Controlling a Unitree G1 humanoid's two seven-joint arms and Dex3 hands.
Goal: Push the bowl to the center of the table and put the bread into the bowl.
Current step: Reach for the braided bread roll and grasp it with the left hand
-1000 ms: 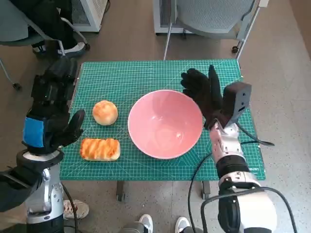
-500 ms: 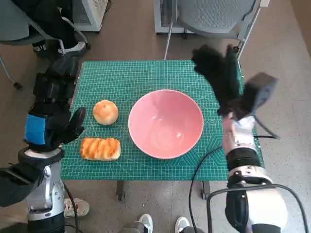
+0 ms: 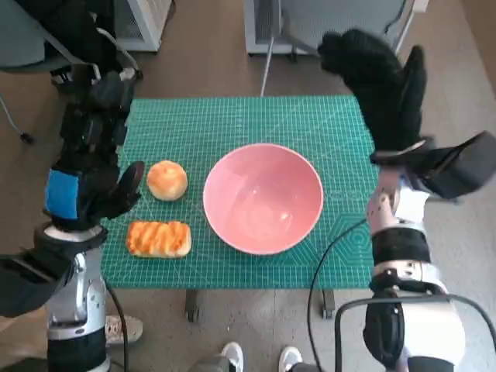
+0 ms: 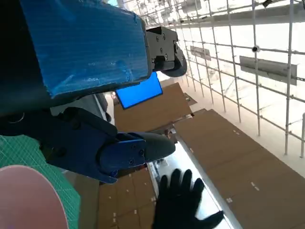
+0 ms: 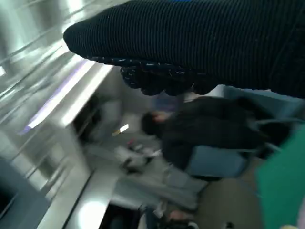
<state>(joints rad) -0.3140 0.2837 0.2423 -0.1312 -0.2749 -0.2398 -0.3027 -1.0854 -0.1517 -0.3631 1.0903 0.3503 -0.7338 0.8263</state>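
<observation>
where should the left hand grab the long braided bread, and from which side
Take the braided loaf across its short width at the middle, coming from above. It lies flat, long axis crosswise, with bare mat around it. The left hand hovers well above the table; the round bun sits apart.

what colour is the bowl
Pink, inside and out; the bowl shows best in the head view.

Bowl [image 3: 263, 198] mid-surface [image 3: 232, 120]; round bread [image 3: 167, 180] left of it, long bread [image 3: 159, 239] probably just nearer the front edge.
</observation>
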